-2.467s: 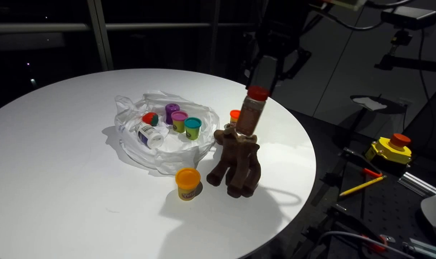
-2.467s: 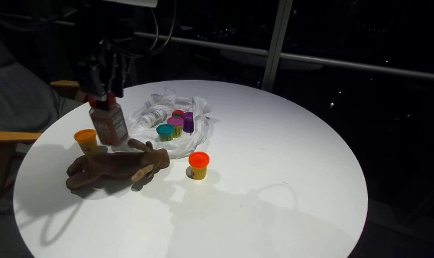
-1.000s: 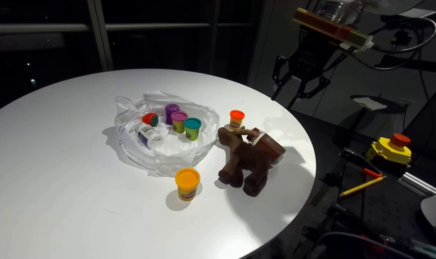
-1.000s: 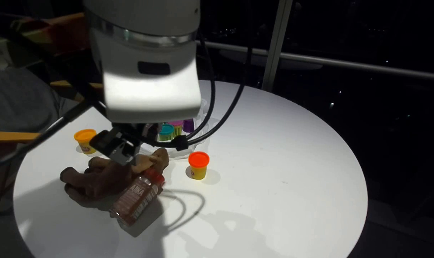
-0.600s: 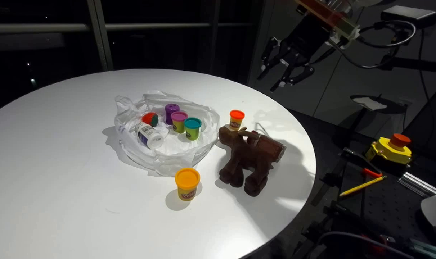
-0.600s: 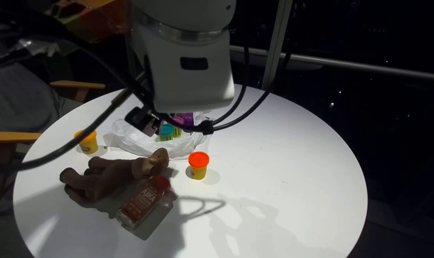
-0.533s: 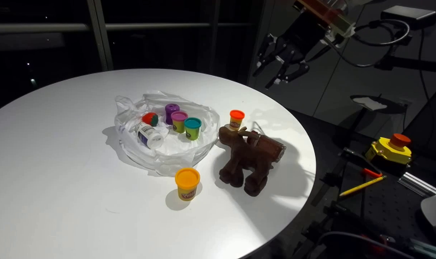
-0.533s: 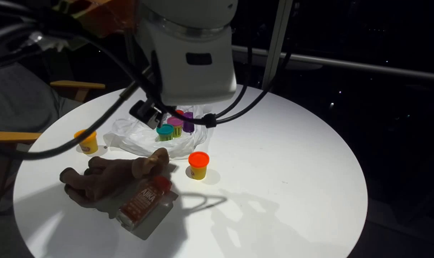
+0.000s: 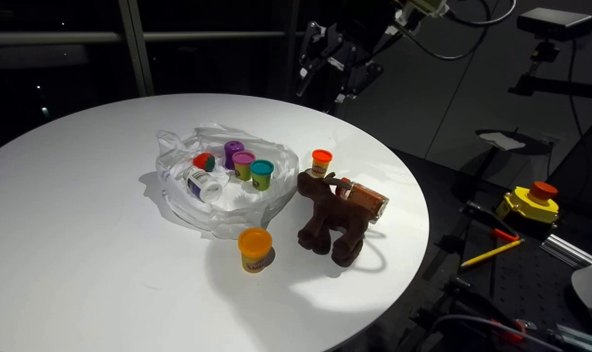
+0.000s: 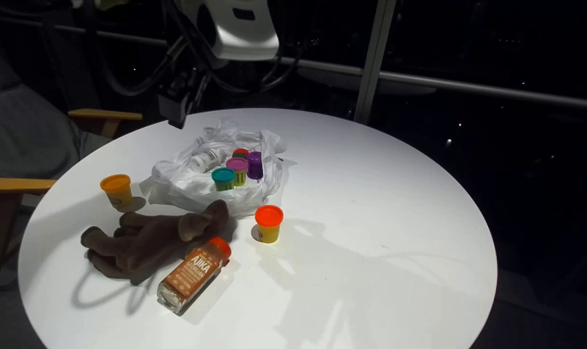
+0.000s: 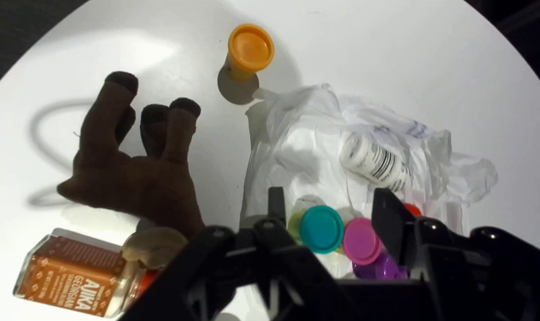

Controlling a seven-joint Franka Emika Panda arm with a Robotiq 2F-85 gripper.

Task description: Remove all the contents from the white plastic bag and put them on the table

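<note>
One crumpled white plastic bag (image 9: 234, 208) gapes open.

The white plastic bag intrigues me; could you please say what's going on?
A robot arm is emptying the bag onto the table. Its open gripper hangs empty. The plush toy, spice jar, orange-lidded tub and red-lidded tub are outside; the white bottle, teal-lidded tub, pink-lidded tub, purple item and red item remain inside.
</note>
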